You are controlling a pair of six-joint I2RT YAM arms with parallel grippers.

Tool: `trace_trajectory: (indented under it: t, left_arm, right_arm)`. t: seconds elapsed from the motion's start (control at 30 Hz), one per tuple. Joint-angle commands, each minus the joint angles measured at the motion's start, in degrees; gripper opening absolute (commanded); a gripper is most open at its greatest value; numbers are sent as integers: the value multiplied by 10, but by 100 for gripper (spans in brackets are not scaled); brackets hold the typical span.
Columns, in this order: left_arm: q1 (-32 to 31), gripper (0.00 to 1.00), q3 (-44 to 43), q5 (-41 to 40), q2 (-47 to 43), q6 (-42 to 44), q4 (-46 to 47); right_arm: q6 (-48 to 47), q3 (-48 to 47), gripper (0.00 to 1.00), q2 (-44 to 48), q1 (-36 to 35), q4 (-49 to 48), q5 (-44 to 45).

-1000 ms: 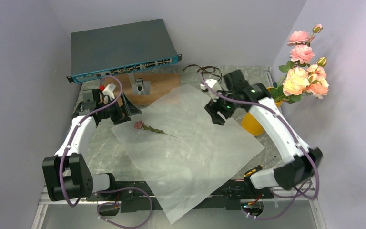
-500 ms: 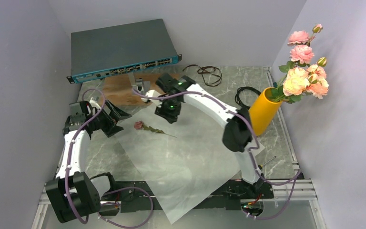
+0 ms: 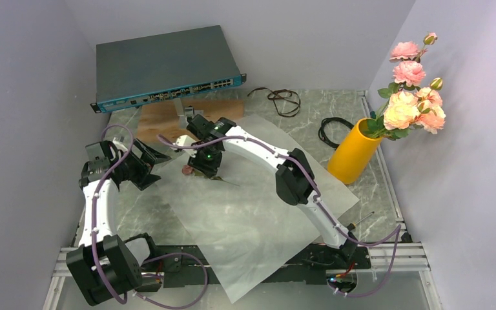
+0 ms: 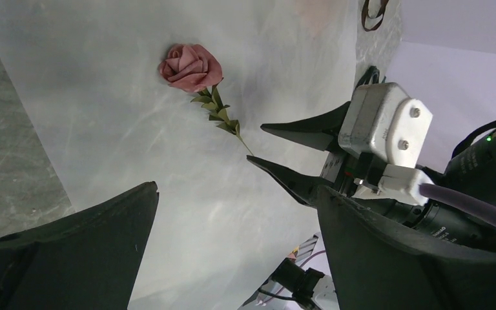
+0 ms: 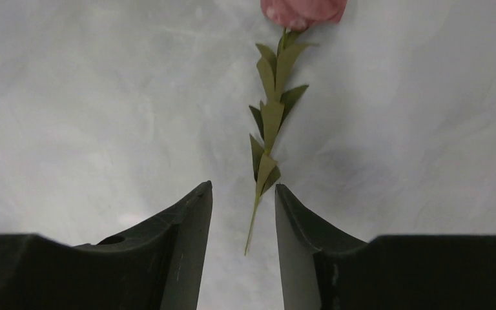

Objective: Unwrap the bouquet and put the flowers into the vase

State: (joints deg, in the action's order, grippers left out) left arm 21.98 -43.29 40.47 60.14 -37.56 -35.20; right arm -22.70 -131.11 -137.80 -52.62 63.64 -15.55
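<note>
The right arm (image 3: 258,150) reaches far across leftward, its right gripper (image 5: 242,194) pointing down with jaws narrowly apart, while the left arm (image 3: 97,200) holds the left gripper (image 3: 154,165) beside it, jaws spread wide.

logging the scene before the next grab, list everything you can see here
rose: one, dark pink, lying on the sheet
paper sheet: one, translucent white, spread on the table
vase: one, yellow-orange, right side
flowers: bunch, pink and peach, in the vase
ribbon: one, brown, back edge
cable: one coil, black, beside the vase
network switch: one, dark grey, back left
wooden board: one, brown, before the switch
table: one, grey marble, under everything
left gripper: one, black, open beside the rose
right gripper: one, black, open astride the rose's stem
</note>
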Motion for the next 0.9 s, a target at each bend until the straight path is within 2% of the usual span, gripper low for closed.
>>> trace_trajectory:
  t: [0.0,0.23,0.47,0.87]
  left_arm:
    - [4,99,-15,-3,-12,10,-11]
    - [5,100,-18,-5,-9,14,-9]
    - [6,99,-19,-3,-2,30,-19]
    - [8,99,-6,2,9,24,-2]
  right_arm:
    - [6,-1,42,-3,-3,-74,6]
    - [-1,-41,41,-46,-5,-85,19]
    - [-10,-24,41,-55,-6,-132,24]
    - [-5,-17,35,-86,-12,-143,26]
